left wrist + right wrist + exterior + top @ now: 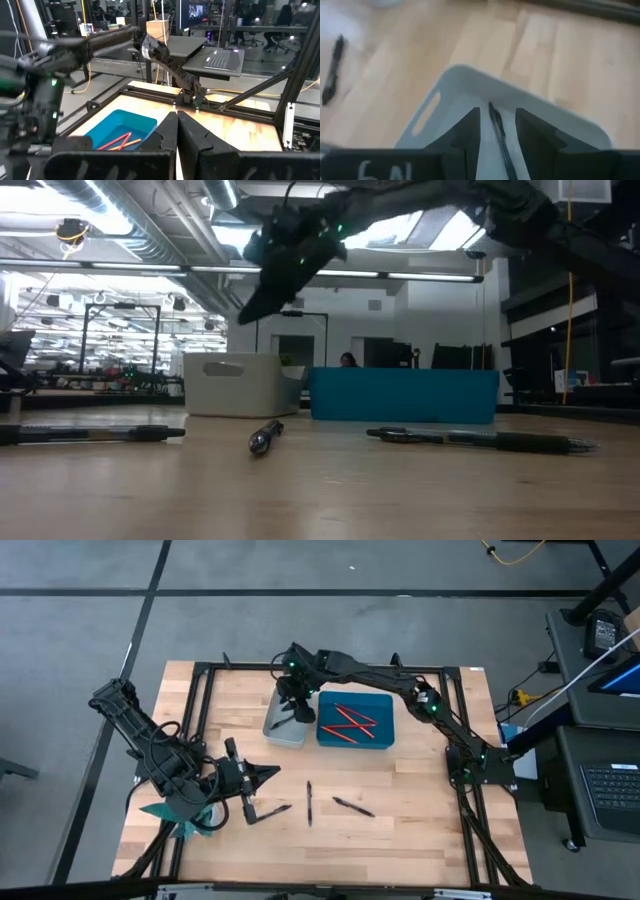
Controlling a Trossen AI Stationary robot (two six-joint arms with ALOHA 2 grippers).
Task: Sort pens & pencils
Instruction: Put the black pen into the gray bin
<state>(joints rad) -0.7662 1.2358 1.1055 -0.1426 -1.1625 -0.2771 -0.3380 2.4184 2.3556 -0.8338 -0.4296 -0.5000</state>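
My right gripper point(291, 703) hangs over the pale grey bin point(285, 726), open, and shows high above that bin point(240, 384) in the low view. In the right wrist view a black pen point(498, 134) runs between its two fingers point(471, 131) with a gap on each side, over the bin's floor point(445, 95). The blue bin point(356, 721) holds red pencils point(350, 723). Three black pens lie flat on the wood in front: point(270, 811), point(309, 803), point(353, 806). My left gripper point(274, 772) is shut and empty, left of those pens, pointing toward the table's right.
A black metal frame point(330, 668) runs round the table's edges. Teal scraps point(180, 815) lie under the left arm near the near-left corner. Bare wood point(420, 810) spreads right of the pens. Desks and a person point(348, 361) show in the room behind.
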